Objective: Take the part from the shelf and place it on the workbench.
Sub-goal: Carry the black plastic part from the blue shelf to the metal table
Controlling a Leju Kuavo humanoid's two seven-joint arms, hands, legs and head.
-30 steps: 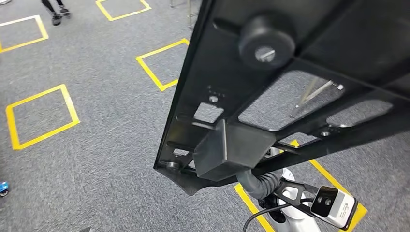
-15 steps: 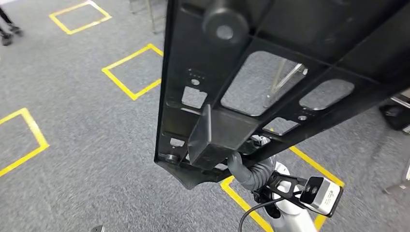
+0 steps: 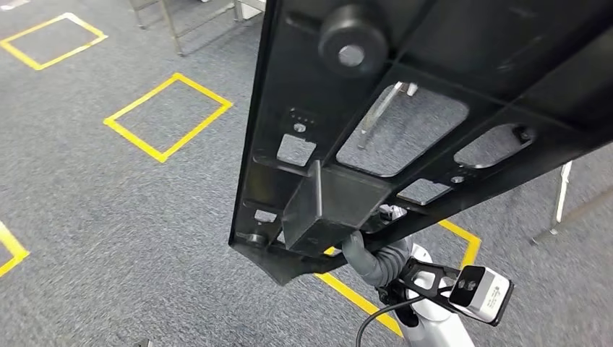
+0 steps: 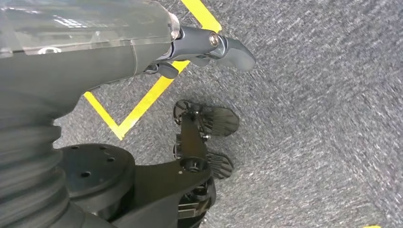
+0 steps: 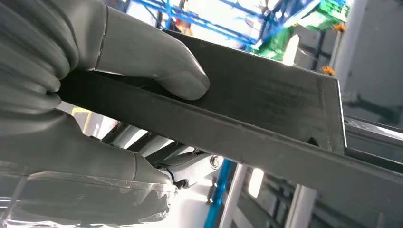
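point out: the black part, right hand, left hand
black part [image 3: 434, 65], head view, on a flat rib beside the round knob.
right hand [image 5: 142, 61], right wrist view, on the thumb pressing the part's flange.
left hand [image 4: 209, 45], left wrist view, on a finger above the carpet.

Part [image 3: 405, 108] sits high in the head view, tilted, spanning from centre to the right edge, above the floor [image 3: 108, 217]. Right hand [image 5: 109, 52] holds it at its lower end, thumb on top of the flat edge, fingers below. Floor squares [image 3: 168, 116] lie to the part's left; table legs [image 3: 560, 191] stand to the right behind it. Left hand [image 4: 209, 45] hangs over the floor, beside a floor line.
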